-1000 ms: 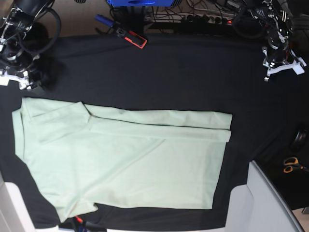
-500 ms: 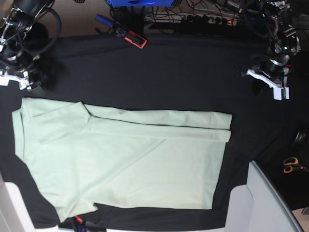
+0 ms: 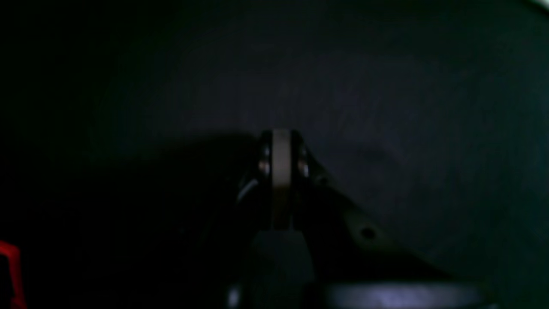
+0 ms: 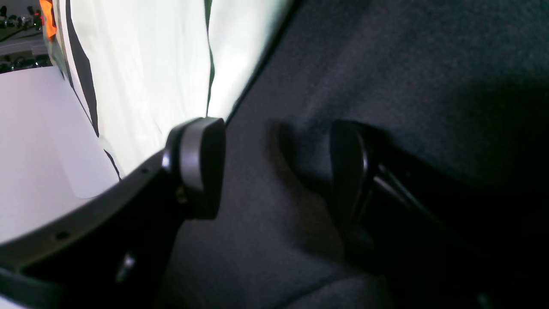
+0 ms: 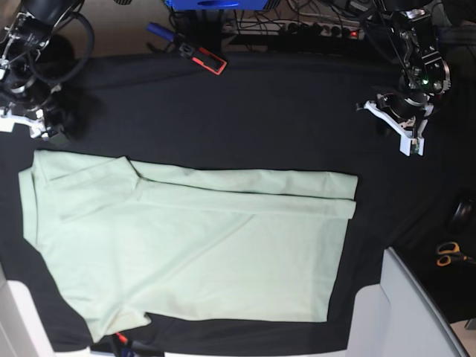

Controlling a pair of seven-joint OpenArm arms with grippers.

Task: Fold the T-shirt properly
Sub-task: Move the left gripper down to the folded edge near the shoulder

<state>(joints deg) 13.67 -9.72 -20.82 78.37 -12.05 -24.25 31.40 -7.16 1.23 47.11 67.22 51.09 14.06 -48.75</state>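
Observation:
The T-shirt (image 5: 193, 245) lies flat on the black table cover (image 5: 282, 119), pale mint, with its far long edge folded over into a narrow band and one sleeve at the left. My left gripper (image 5: 398, 125) hovers at the right, above bare cloth beyond the shirt's far right corner. Its fingers (image 3: 281, 163) are pressed together with nothing between them. My right gripper (image 5: 33, 125) sits at the left, just past the shirt's far left corner. It stands open (image 4: 274, 171) over black cloth, with the T-shirt's edge (image 4: 150, 64) beside one finger.
Orange-handled scissors (image 5: 446, 254) lie at the right edge. A red-and-black tool (image 5: 202, 58) lies at the back of the cover, with cables and a power strip (image 5: 320, 30) behind it. A white panel (image 5: 405, 312) stands at the front right.
My left arm has swung in from the far right edge toward the table, moving left and slightly nearer the shirt, with its gripper turned. The right arm and the shirt have not moved.

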